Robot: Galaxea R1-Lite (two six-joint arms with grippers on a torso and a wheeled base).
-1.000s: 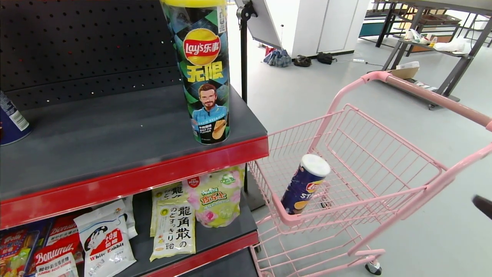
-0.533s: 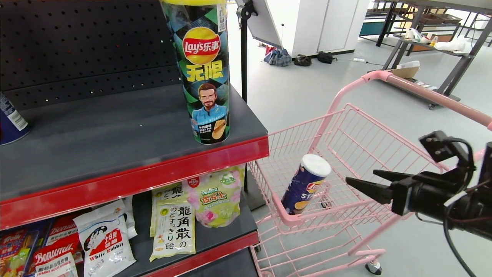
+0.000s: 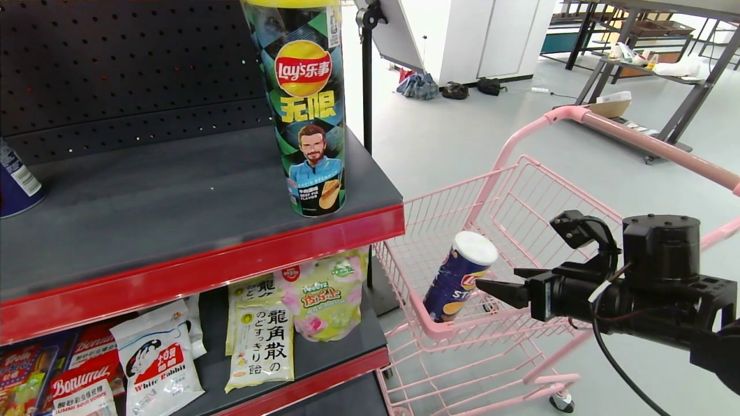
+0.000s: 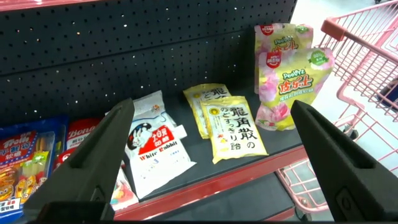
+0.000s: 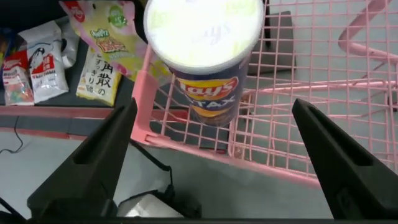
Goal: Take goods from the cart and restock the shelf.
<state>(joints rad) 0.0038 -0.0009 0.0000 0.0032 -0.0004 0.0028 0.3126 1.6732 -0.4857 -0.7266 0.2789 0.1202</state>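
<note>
Leaning inside pink wire cart (image 3: 636,138): white-lidded dark-blue cylindrical crisp can (image 3: 457,280); right gripper (image 3: 496,277) just beside it, fingers (image 3: 503,292) apart.

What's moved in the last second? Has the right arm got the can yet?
The right gripper came in from the right edge and swung across the cart toward the blue can. Its fingers are open, pointing at the can, and have not closed on it. The blue can has not moved from the cart's near corner, where it leans, and the green can on the shelf stayed put.
</note>
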